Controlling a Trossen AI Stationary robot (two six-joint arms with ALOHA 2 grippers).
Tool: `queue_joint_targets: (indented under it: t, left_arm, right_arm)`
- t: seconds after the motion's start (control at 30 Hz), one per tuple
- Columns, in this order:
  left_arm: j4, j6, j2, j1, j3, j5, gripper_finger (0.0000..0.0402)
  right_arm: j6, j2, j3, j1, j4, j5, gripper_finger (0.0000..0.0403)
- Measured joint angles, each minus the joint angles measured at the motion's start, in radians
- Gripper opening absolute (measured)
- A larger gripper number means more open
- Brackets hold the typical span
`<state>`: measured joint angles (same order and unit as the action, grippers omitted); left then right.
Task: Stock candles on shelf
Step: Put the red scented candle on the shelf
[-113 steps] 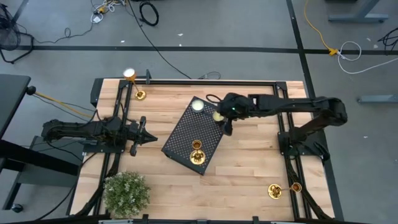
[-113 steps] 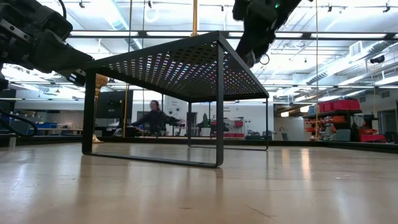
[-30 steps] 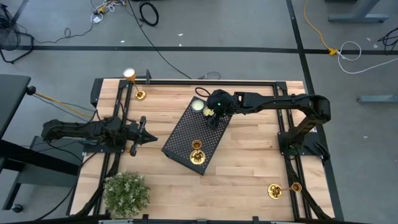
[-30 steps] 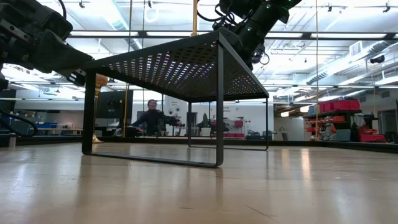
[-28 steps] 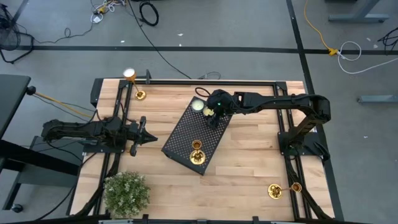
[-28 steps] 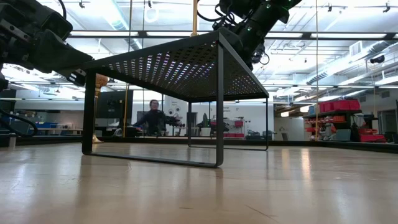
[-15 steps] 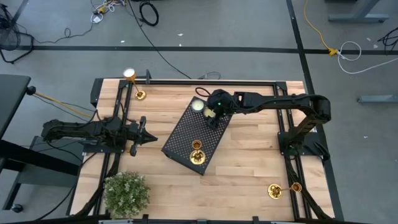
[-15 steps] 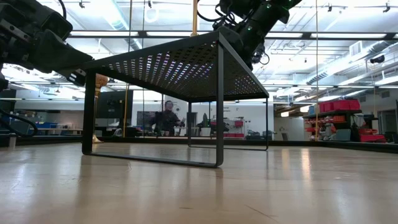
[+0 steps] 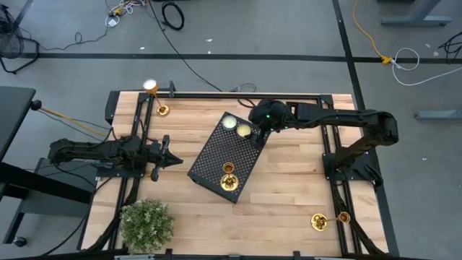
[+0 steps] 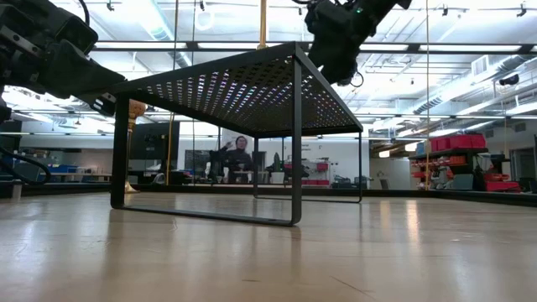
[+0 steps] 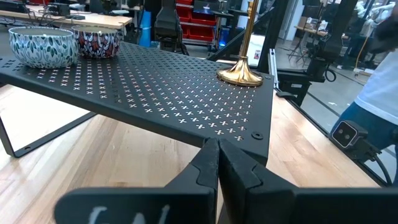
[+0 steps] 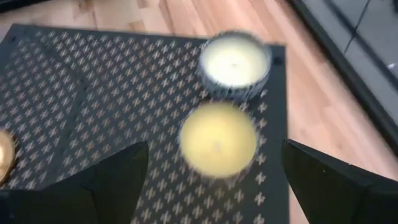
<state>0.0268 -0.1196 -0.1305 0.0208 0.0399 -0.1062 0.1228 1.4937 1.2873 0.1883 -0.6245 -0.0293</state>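
High view: right gripper [image 9: 254,134] hangs over the far corner of the black shelf [image 9: 216,155], fingers spread wide, nothing in them. Two bowl candles sit side by side on that corner — white candle [image 12: 234,61] w/ patterned bowl, yellow candle [image 12: 218,139] just beside it, under the open jaws. Gold candlestick [image 9: 228,175] stands on the shelf's near end. More candlesticks off the shelf: one at the far-left table corner [image 9: 162,110], one at the near-right [image 9: 318,221]. Left gripper [image 9: 164,157] clenched shut, empty, parked beside the shelf's left edge. Plant [image 9: 146,224] near-left.

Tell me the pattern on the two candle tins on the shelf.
Blue-and-white leaf print and dark red floral; left wrist view.
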Motion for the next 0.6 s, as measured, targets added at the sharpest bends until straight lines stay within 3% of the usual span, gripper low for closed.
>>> queue_joint_targets:
  t: [0.27, 0.6]
  left_arm:
    - [0.0, 0.0, 0.0, 0.0, 0.0, 0.0, 0.0014]
    - [0.001, 0.0, 0.0, 0.0, 0.0, 0.0, 0.0014]
  right_arm:
    - [0.0, 0.019, -0.005, -0.014, -0.101, 0.048, 0.0348]
    - [0.0, 0.031, -0.089, -0.023, -0.047, 0.042, 0.0271]
